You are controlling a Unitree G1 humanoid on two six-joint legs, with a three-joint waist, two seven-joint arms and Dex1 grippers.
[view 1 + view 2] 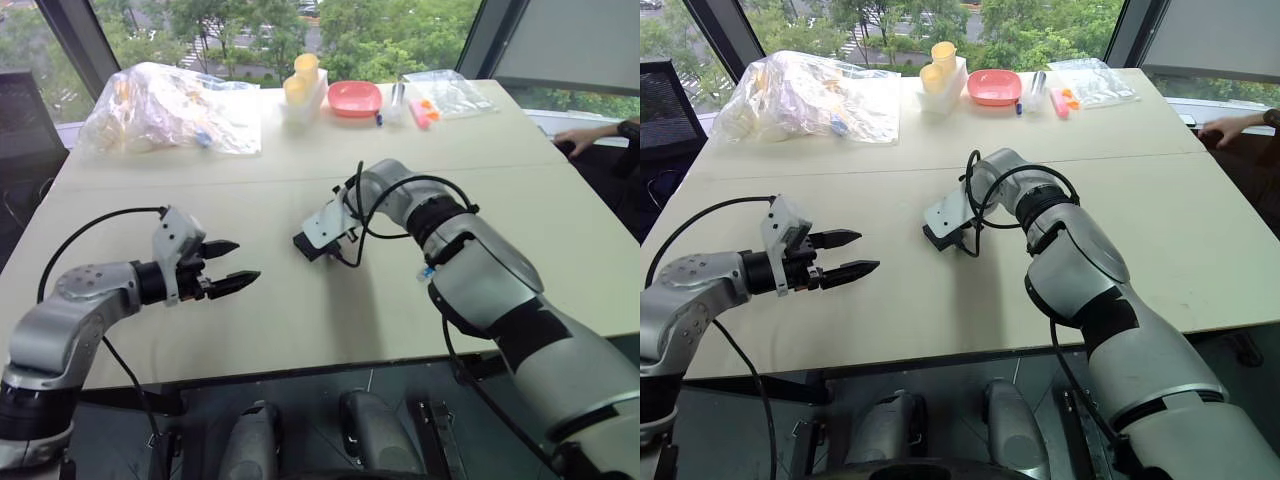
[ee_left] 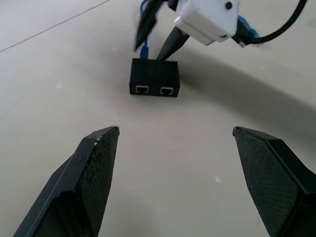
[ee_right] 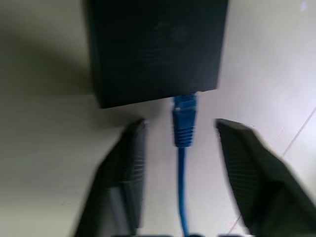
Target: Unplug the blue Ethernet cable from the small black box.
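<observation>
The right pincer (image 3: 180, 163) is standing with its black fingers (image 3: 121, 173) parted on either side of the thin blue Ethernet cable (image 3: 183, 128), not touching it, its plug seated in the small matte black plastic box (image 2: 154, 77) lying mid-counter (image 1: 300, 330). The left pincer (image 1: 232, 266) is hanging open, well apart.

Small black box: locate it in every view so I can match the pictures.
Left eye view: small black box mid-table, at the right end effector.
Right eye view: same mid-table spot.
Left wrist view: beyond the left end effector, two sockets facing it.
Right wrist view: just past the fingers, blue Ethernet cable plugged in.
Shared landmark: the right end effector.
</observation>
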